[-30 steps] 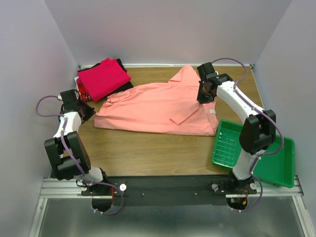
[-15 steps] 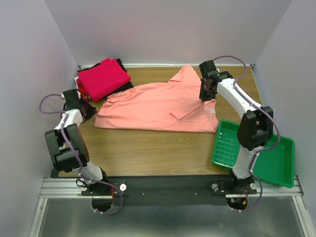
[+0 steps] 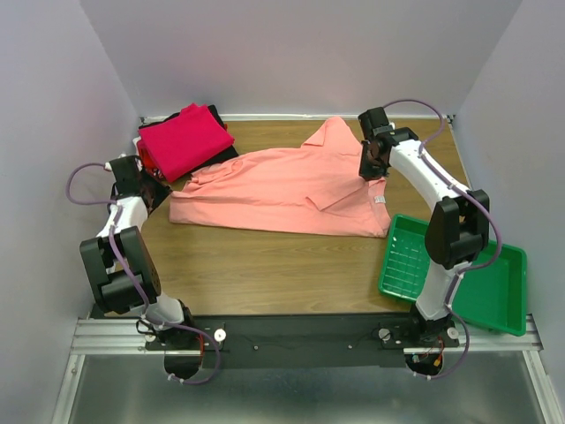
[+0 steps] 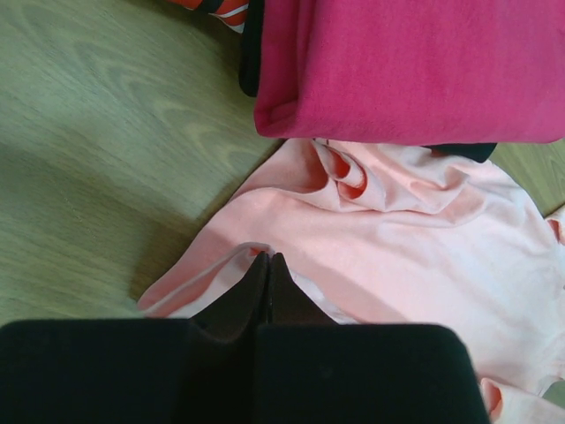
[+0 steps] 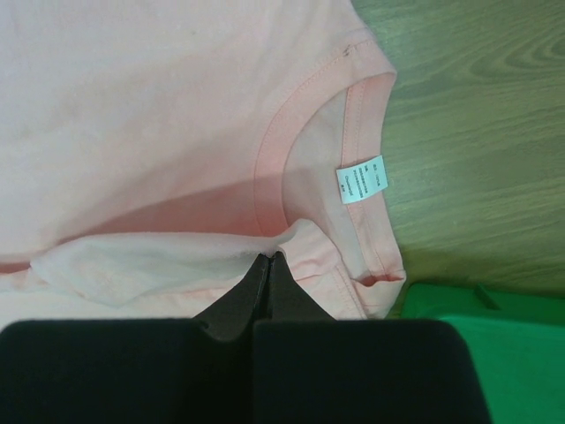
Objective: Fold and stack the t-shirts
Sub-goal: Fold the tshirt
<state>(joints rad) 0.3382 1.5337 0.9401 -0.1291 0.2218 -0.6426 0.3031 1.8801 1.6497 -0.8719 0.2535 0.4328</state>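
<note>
The salmon-pink t-shirt (image 3: 282,190) lies spread across the middle of the wooden table, one part folded over on its right half. My left gripper (image 3: 152,188) is shut on the shirt's left edge, as the left wrist view (image 4: 267,256) shows. My right gripper (image 3: 369,168) is shut on a lifted fold of cloth next to the collar (image 5: 272,256), near the white neck label (image 5: 362,179). A stack with a magenta shirt (image 3: 183,140) on top of black and red ones sits at the back left, and shows in the left wrist view (image 4: 415,62).
A green plastic tray (image 3: 494,300) sits at the front right, partly over the table edge, close to the shirt's collar corner (image 5: 494,327). Grey walls enclose the table on three sides. Bare wood (image 3: 265,265) lies in front of the shirt.
My left gripper has shifted slightly back with the shirt's edge, pulling the cloth flatter. My right gripper has moved a little toward the back, and the fold on the right half has shrunk.
</note>
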